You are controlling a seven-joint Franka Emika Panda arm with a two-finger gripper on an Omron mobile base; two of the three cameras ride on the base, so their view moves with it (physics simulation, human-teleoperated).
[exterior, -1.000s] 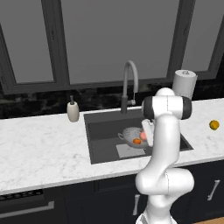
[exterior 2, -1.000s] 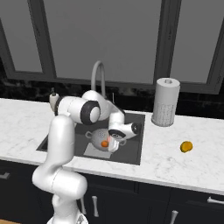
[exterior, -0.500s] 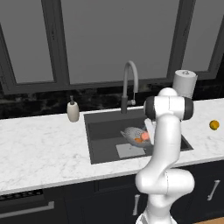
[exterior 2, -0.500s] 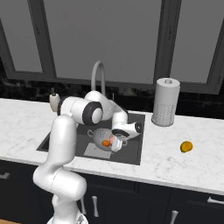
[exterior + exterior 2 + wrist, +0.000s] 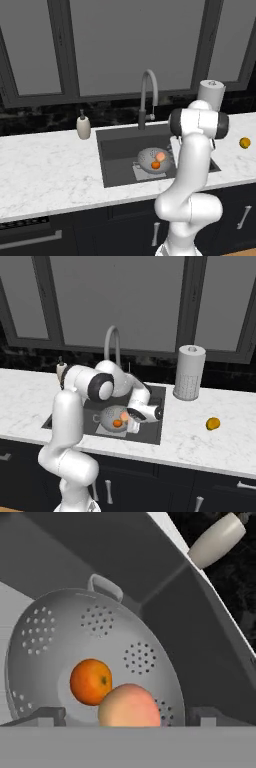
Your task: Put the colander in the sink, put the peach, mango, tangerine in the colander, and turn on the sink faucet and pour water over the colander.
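Down in the sink (image 5: pixel 117 150), we find the colander (image 5: pixel 75 642) seated with the tangerine (image 5: pixel 90 681) and the peach (image 5: pixel 129 706) inside; the mango (image 5: pixel 213 423) waits on the counter (image 5: pixel 200 426) and the sink faucet (image 5: pixel 148 95) runs no water. Our gripper (image 5: pixel 125 718) stands wide apart just above the peach, holding nothing.

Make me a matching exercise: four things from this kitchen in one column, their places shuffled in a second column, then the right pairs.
Things:
1. peach
2. mango
3. colander
4. soap bottle

Places:
A. on the counter left of the sink
B. on the sink floor
C. in the colander, beside the tangerine
D. on the counter right of the sink, past the paper towel roll

Pairs: 1-C, 2-D, 3-B, 4-A
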